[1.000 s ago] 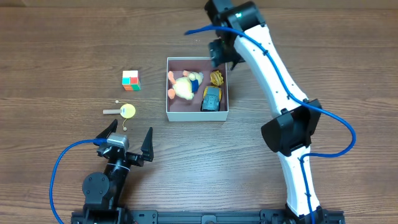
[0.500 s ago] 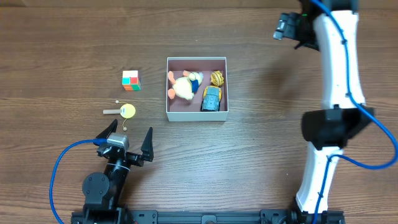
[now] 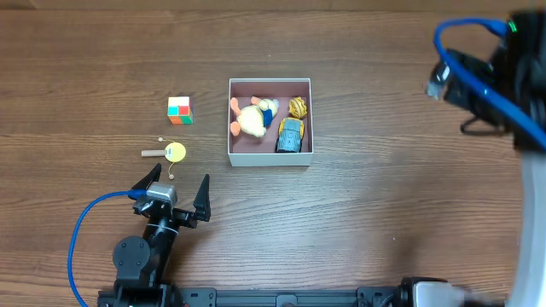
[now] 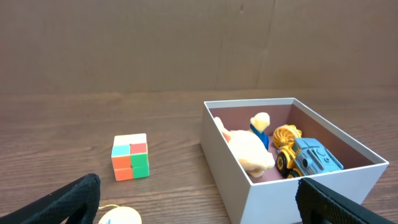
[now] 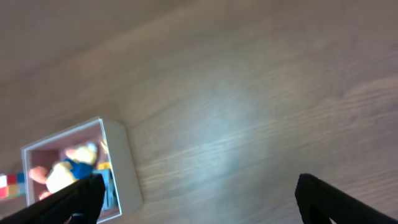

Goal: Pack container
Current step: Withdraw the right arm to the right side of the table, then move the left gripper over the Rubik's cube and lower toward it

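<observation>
The container (image 3: 304,119) is a square white-walled box with a pink inside, at the table's middle. In it lie a plush duck (image 3: 252,118), a blue toy car (image 3: 291,136) and a small orange toy (image 3: 297,107). It also shows in the left wrist view (image 4: 348,140) and, blurred, in the right wrist view (image 5: 127,165). My left gripper (image 3: 175,198) is open and empty near the front edge, left of the container. My right gripper (image 5: 199,199) is open and empty, raised high over bare table right of the container; the right arm (image 3: 503,77) is at the far right.
A colourful cube (image 3: 179,110) lies left of the container, also in the left wrist view (image 4: 130,157). A yellow disc on a small wooden stick (image 3: 174,153) lies in front of the cube, just ahead of the left gripper.
The right arm has swung away from above the container to the far right and risen toward the camera. The left arm and the toys have not moved.
</observation>
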`<state>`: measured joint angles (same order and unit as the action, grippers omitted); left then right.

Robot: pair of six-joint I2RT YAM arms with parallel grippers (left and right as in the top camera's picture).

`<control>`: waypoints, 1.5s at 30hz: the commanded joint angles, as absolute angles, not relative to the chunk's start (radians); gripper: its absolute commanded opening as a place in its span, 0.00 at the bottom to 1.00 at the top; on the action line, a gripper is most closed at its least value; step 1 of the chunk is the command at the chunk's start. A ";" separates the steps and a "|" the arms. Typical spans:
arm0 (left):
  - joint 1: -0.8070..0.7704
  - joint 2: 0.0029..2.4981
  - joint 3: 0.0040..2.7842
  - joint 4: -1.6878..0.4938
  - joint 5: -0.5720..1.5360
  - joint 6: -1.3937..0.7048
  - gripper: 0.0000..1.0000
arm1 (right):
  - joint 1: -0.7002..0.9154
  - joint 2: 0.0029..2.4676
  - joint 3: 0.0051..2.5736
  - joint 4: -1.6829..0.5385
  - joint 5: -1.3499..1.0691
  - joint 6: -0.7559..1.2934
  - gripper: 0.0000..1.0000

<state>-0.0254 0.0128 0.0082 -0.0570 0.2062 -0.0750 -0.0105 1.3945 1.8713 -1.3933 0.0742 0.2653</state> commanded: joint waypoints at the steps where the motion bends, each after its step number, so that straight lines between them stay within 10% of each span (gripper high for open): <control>1: -0.019 0.004 0.005 -0.056 0.210 -0.067 1.00 | -0.009 1.280 1.632 -1.253 0.077 0.179 1.00; 27: -0.019 0.004 0.005 -0.056 0.210 -0.067 1.00 | -0.066 1.285 1.141 -0.741 -0.248 0.041 1.00; 45: -0.020 0.004 0.005 -0.047 0.292 -0.124 1.00 | -0.066 1.312 1.132 -0.741 0.111 0.041 1.00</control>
